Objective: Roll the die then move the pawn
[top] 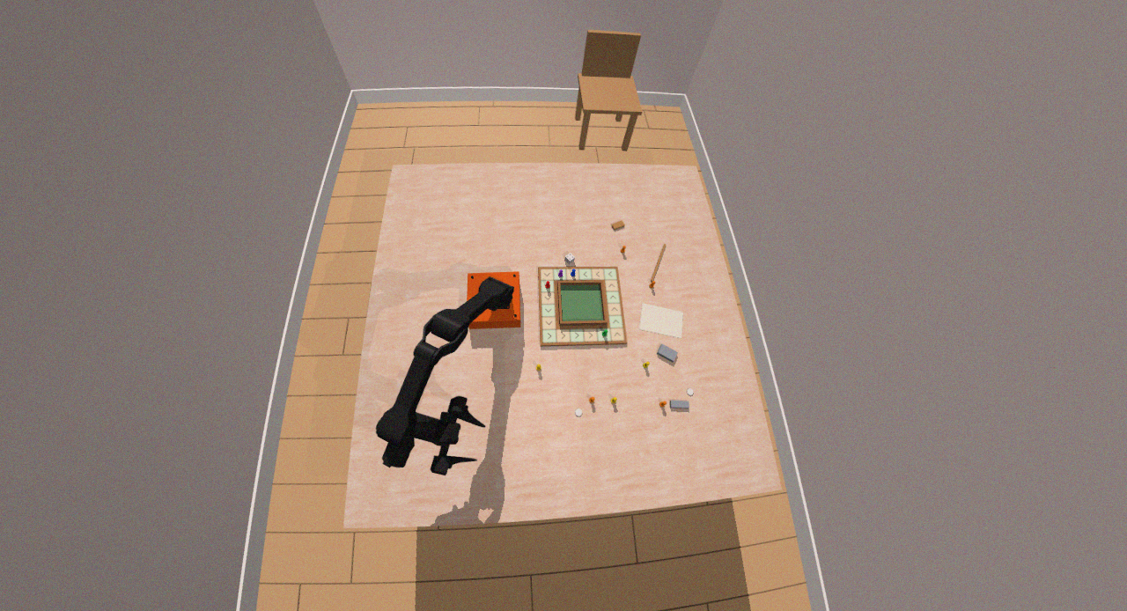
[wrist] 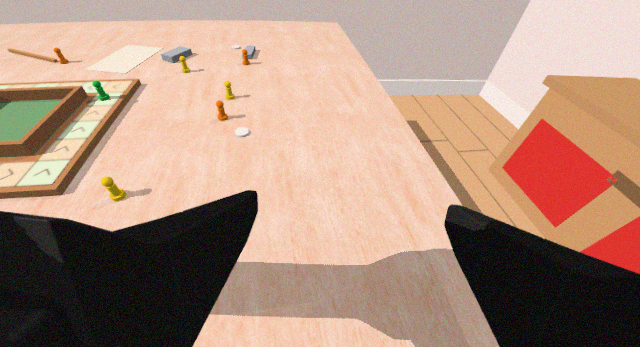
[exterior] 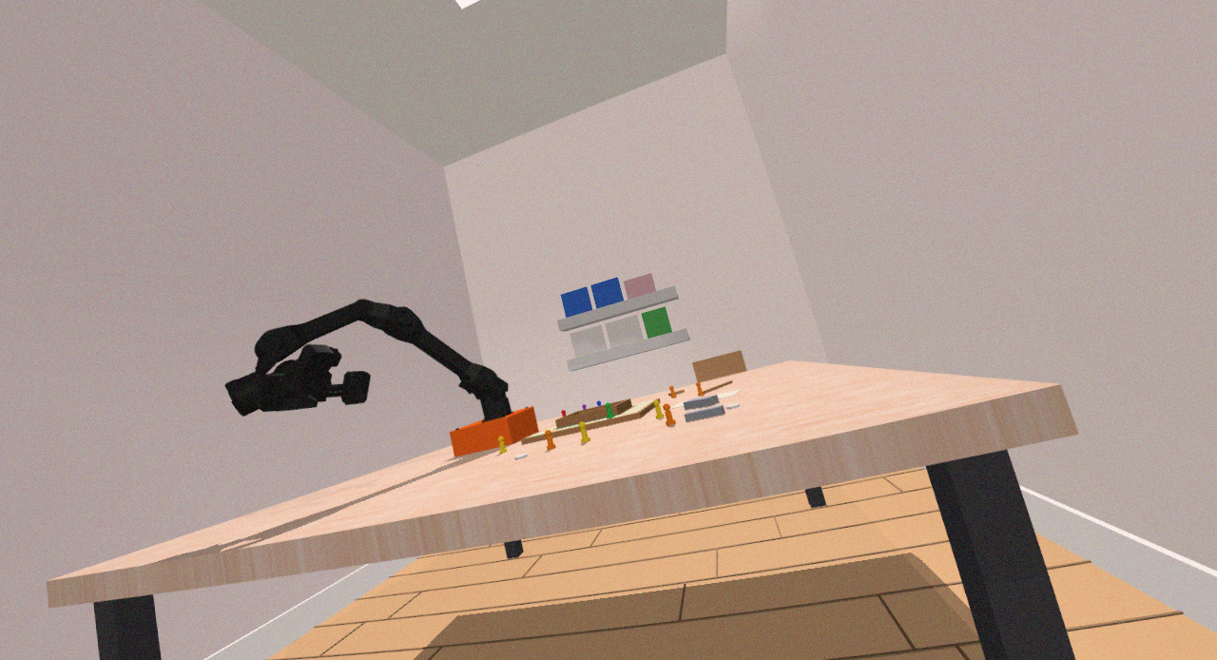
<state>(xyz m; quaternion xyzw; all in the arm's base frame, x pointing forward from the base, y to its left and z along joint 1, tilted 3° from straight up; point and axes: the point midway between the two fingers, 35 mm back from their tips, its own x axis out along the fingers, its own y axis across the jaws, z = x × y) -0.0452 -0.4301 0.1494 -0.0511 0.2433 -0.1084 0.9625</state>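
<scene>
Fingers (top: 477, 442): wide apart, holding nothing, raised over near-left table (top: 551, 466), well apart from board (top: 581, 306).
Die (top: 569, 258): on table just beyond board's far edge, not lifted.
Red pawn (top: 548, 285): far-left track square.
Progress: nothing done; roll, pawn move, retreat all left.
</scene>
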